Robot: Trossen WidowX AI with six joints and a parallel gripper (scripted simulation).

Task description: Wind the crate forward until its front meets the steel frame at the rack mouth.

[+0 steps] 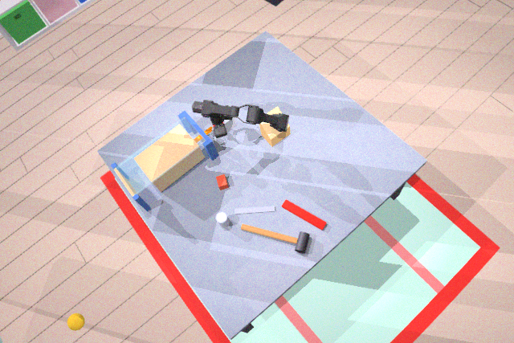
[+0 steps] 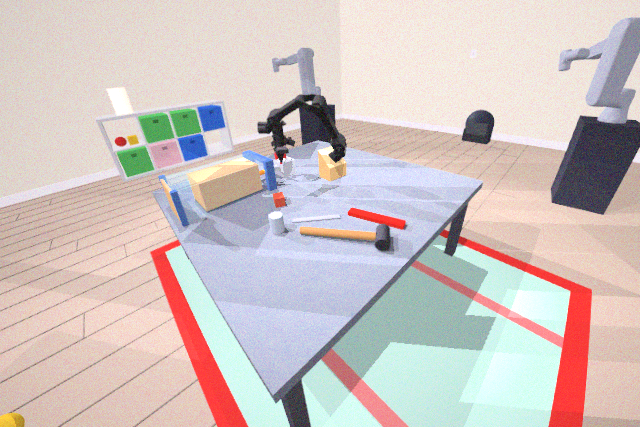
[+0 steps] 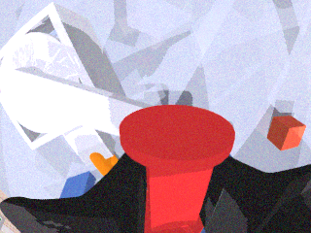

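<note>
The tan crate (image 1: 168, 152) (image 2: 227, 185) sits flat in the clear-panelled cubby. Its front end is very close to the blue frame (image 1: 210, 148) (image 2: 270, 176) (image 3: 78, 185) at the mouth; I cannot tell whether they touch. An orange strap (image 1: 208, 130) (image 3: 103, 163) runs from the mouth towards the white winch (image 2: 285, 166) (image 3: 34, 53). The white handle arm (image 3: 92, 109) extends over the winch to its red knob (image 3: 177, 131). My gripper (image 2: 280, 157) (image 3: 161, 140) is shut on the red grip below the knob, beside the winch. The key and hole are hidden.
A red cube (image 1: 222, 181) (image 2: 279, 199) (image 3: 287, 132) lies near the cubby. A white cylinder (image 1: 222, 218) (image 2: 276, 223), pale bar (image 1: 254, 210), red bar (image 1: 303, 214) and mallet (image 1: 270, 233) lie towards the front. A tan block (image 1: 272, 136) stands beneath part of my arm.
</note>
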